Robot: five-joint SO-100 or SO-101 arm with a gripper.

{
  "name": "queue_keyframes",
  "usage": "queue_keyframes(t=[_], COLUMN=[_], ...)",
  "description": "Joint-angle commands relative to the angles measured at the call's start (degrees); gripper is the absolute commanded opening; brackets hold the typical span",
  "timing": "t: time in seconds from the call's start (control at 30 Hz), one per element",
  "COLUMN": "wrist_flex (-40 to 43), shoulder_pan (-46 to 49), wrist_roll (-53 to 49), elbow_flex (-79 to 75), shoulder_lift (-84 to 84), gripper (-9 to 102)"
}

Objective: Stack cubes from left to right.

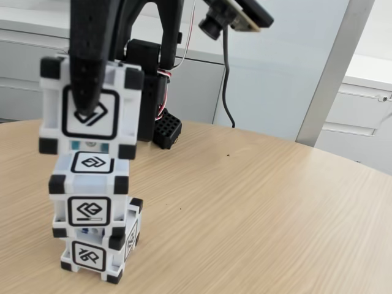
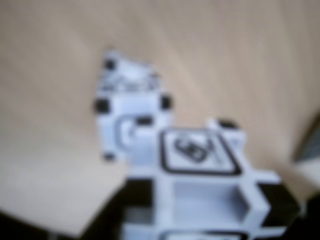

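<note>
Three white cubes with black corners and glyph faces stand at the left of the fixed view. The bottom cube (image 1: 98,252) rests on the wooden table, and the middle cube (image 1: 90,199) sits on it, shifted slightly left. My gripper (image 1: 87,110) is shut on the top cube (image 1: 116,101), one black finger (image 1: 84,67) running down its front face. This cube hangs just over the middle one, offset a bit left; I cannot tell if they touch. In the blurred wrist view the held cube (image 2: 200,165) is at the bottom, with the stack (image 2: 127,112) to its upper left.
The arm's black base (image 1: 153,79) stands behind the stack at the table's far side, with a small camera (image 1: 214,23) and a dangling cable (image 1: 225,86) to its right. The round wooden table (image 1: 257,214) stretches right. Behind are white cabinets and a grey post (image 1: 331,67).
</note>
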Motion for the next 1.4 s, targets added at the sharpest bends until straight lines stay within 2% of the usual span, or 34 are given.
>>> queue_keyframes(t=[0.0, 0.3, 0.57, 0.9, 1.2, 1.37], wrist_flex=[0.53, 0.35, 0.35, 0.44, 0.44, 0.18], shoulder_pan=[0.53, 0.53, 0.53, 0.53, -0.62, -0.70], wrist_roll=[-1.05, -1.32, -1.49, 0.18, 1.23, 4.48], elbow_flex=[1.85, 5.71, 5.71, 4.31, 3.87, 4.31], shoulder_lift=[0.97, 1.23, 1.23, 1.67, 22.85, 31.99], gripper=[21, 21, 34, 37, 35, 18])
